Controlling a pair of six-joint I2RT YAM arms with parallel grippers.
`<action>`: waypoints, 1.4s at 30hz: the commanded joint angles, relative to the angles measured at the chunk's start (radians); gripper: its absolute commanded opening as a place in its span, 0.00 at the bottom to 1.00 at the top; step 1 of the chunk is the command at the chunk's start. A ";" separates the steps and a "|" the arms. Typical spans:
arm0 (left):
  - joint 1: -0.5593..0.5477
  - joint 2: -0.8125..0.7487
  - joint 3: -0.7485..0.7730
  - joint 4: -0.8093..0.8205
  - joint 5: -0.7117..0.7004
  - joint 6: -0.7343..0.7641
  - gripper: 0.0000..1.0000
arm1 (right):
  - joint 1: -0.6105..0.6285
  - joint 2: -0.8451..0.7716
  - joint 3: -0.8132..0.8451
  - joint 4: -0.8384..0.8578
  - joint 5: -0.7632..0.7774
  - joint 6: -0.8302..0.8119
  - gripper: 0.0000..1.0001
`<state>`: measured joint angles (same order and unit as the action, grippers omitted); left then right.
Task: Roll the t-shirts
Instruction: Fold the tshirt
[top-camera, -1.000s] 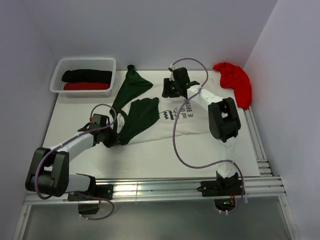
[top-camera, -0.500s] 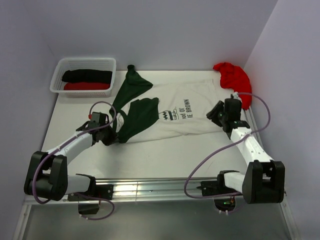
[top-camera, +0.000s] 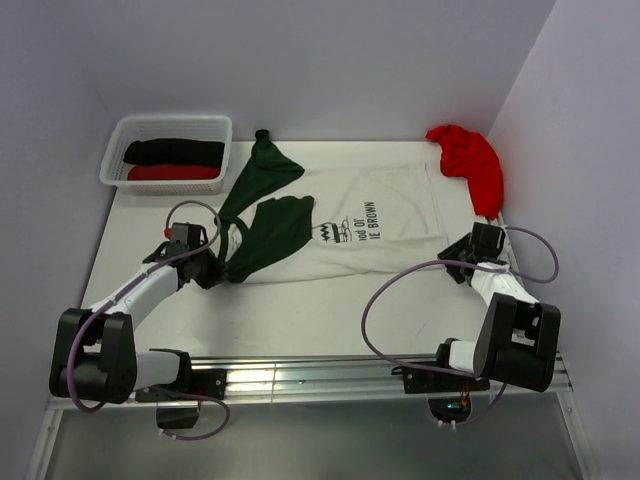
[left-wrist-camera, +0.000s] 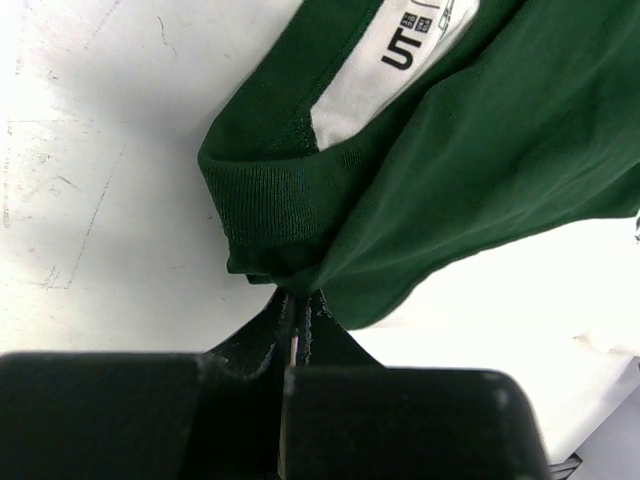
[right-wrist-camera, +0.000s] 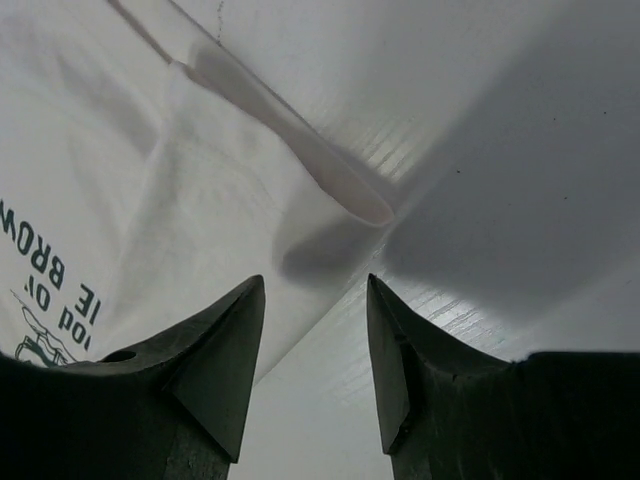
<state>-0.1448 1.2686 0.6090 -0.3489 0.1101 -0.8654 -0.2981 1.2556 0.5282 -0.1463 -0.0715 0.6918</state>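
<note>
Top view: white tee (top-camera: 385, 230) lies flat mid-table, collar end toward 9 o'clock, hem toward 3. One green sleeve is folded over its 9–10 o'clock part and covers the cloth beneath; the other stretches out past it toward 11 o'clock.

Left gripper (top-camera: 215, 272) sits at the tee's 8 o'clock edge. From above, the tips are lost under my own wrist and the cable loop. Wrist view: left gripper (left-wrist-camera: 298, 312) has its jaws pressed together, pinching green cloth just below the ribbed collar (left-wrist-camera: 265, 205). The bite itself is hidden behind my fingers, so I cannot tell whether it takes the collar or the sleeve. The neck label (left-wrist-camera: 412, 48) is cut off at 12 o'clock; only a "UT" reads.

Right gripper (top-camera: 468, 256) is at 3–4 o'clock, just beside the tee's hem. Wrist view: right gripper (right-wrist-camera: 315, 290) has its jaws spread with nothing between them. The hem corner (right-wrist-camera: 335, 185) lies ahead at 12 o'clock, curled up off the table (right-wrist-camera: 480, 130), apart from both tips. The print (right-wrist-camera: 45, 275) is cut off at 9 o'clock.

Red tee (top-camera: 472, 160) is bunched at 2 o'clock against the wall, its shape unreadable.

Basket (top-camera: 113, 155) is at 10 o'clock and holds a black roll (top-camera: 175, 151) and a red roll (top-camera: 172, 172), both partly screened by the lattice.
</note>
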 joint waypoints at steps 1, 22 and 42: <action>0.010 -0.017 -0.003 0.022 0.017 0.016 0.00 | -0.007 0.021 -0.020 0.063 0.021 0.038 0.53; 0.011 -0.015 0.183 -0.074 0.057 0.023 0.00 | -0.004 -0.001 0.091 -0.061 0.076 0.161 0.00; 0.024 -0.211 -0.126 -0.044 0.158 -0.067 0.00 | -0.165 -0.120 -0.036 -0.177 0.070 0.089 0.00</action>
<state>-0.1146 1.1244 0.4808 -0.4496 0.2321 -0.8955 -0.4397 1.1587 0.4698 -0.3374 -0.0357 0.8158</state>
